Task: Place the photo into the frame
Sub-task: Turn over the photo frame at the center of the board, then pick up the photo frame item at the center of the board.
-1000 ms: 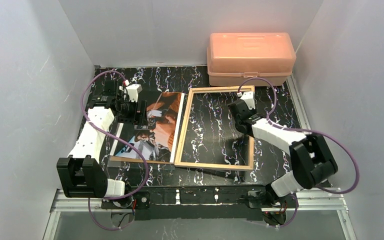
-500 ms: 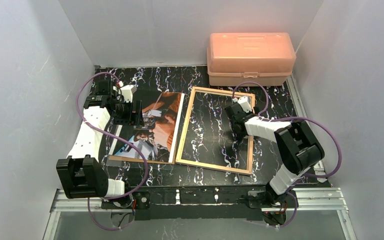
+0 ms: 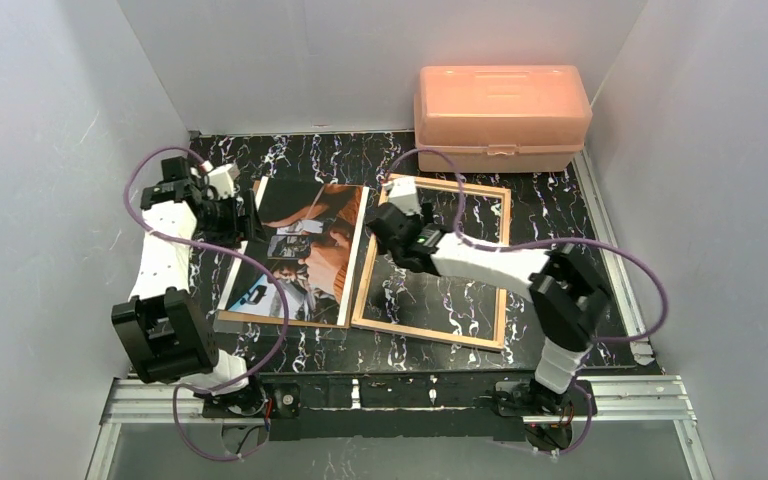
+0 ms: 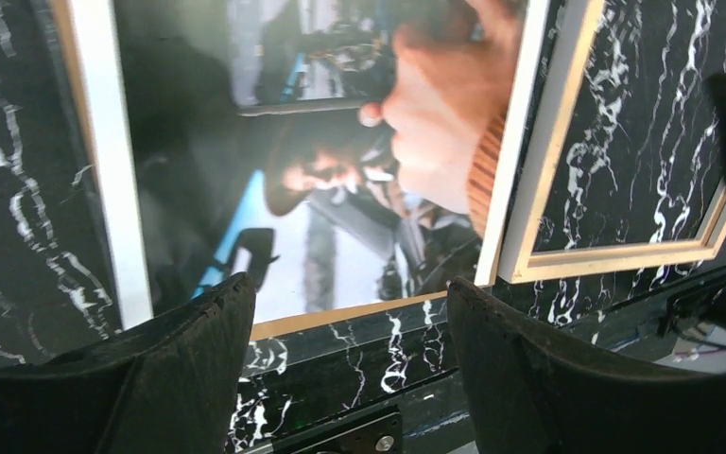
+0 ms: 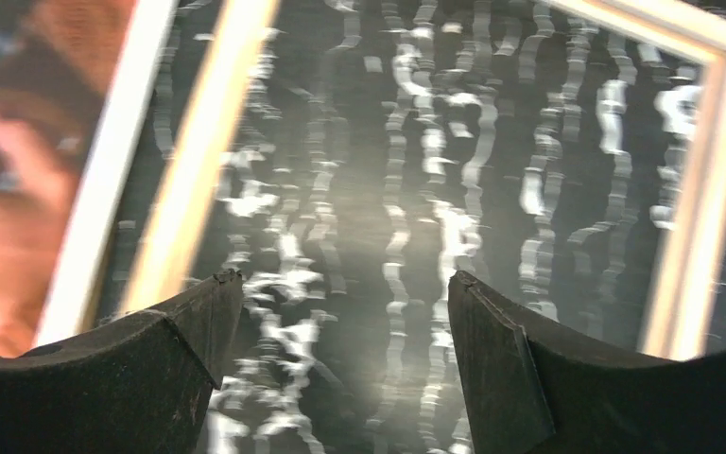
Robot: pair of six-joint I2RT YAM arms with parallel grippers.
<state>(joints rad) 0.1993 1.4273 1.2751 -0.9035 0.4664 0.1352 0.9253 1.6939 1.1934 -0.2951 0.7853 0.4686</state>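
The photo (image 3: 305, 245) lies flat at the left of the table on a brown board whose edge (image 3: 280, 321) shows along its near side. Beside it on the right lies the frame (image 3: 362, 290), light wood side up, with the marbled table showing through it. My left gripper (image 3: 247, 215) hovers open at the photo's far left edge. In the left wrist view the photo (image 4: 340, 142) and frame rail (image 4: 548, 170) lie beyond the empty left gripper (image 4: 350, 312). My right gripper (image 3: 392, 240) hangs open over the frame's far left part. Under the right gripper (image 5: 340, 284) lies the frame (image 5: 198, 161), with the photo (image 5: 19, 189) at left.
A translucent pink lidded box (image 3: 500, 115) stands at the back right, just behind the frame. White walls close in the table on the left, back and right. Purple cables loop from both arms. The metal base rail (image 3: 410, 395) runs along the near edge.
My right gripper has opened and swung left from the frame's far right rail to its far left part. The frame has turned slightly. My left gripper has drawn back left to the photo's edge.
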